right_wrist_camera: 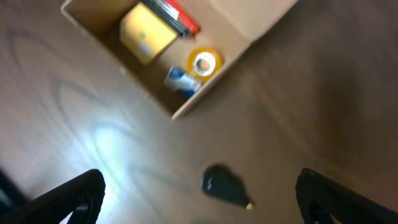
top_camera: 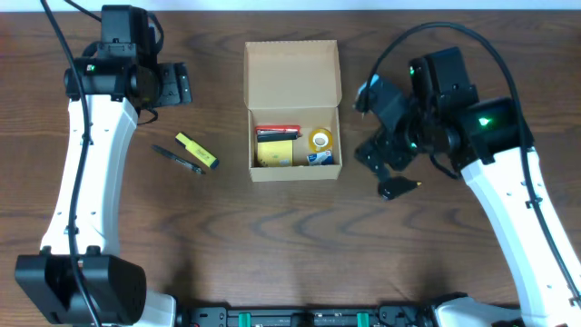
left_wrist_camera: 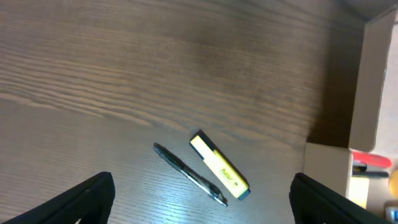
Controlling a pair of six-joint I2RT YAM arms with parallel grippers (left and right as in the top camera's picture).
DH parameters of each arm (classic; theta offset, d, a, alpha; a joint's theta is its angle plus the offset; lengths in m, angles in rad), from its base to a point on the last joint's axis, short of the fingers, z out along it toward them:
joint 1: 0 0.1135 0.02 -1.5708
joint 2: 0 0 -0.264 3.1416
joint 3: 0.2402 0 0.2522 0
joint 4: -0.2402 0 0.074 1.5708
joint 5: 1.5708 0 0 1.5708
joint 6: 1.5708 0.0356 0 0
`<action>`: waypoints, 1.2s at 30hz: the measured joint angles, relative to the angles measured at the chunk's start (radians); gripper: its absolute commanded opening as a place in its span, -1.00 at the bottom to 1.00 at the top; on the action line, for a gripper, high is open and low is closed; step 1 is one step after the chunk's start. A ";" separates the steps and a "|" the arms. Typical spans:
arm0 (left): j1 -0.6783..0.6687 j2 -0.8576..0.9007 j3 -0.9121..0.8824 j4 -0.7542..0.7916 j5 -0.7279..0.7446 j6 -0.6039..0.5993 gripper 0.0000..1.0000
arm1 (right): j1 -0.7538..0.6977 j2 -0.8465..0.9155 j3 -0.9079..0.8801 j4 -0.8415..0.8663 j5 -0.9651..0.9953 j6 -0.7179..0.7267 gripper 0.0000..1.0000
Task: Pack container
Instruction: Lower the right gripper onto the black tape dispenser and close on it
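Observation:
The tan cardboard container (top_camera: 290,73) stands open at the table's middle, its flap lid folded back. Inside lie a yellow pad (top_camera: 274,153), a red item (top_camera: 277,132), a tape roll (top_camera: 320,139) and a small blue item (top_camera: 318,158). My left gripper (top_camera: 174,84) is open and empty, up left of the box; its wrist view shows a yellow highlighter (left_wrist_camera: 219,167) and a black pen (left_wrist_camera: 189,175) between the fingers (left_wrist_camera: 202,199). My right gripper (top_camera: 377,156) is open and empty above a small black object with a yellow tip (right_wrist_camera: 224,185), right of the box (right_wrist_camera: 249,18).
The highlighter (top_camera: 197,151) and pen (top_camera: 177,159) lie left of the box on the dark wood table. The black object (top_camera: 398,188) lies to the box's lower right. The box's side wall shows at the right edge of the left wrist view (left_wrist_camera: 373,81).

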 measured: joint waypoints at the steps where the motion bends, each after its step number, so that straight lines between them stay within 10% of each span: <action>1: 0.000 0.000 0.000 -0.002 0.018 0.008 0.89 | 0.000 0.000 0.000 0.002 0.000 -0.002 0.98; 18: 0.000 0.000 0.000 -0.011 0.119 0.121 0.96 | 0.000 0.014 0.000 0.115 -0.095 0.108 0.99; 36: 0.000 0.000 0.000 -0.018 0.130 0.126 0.96 | -0.113 0.367 -0.029 0.009 0.159 1.251 0.99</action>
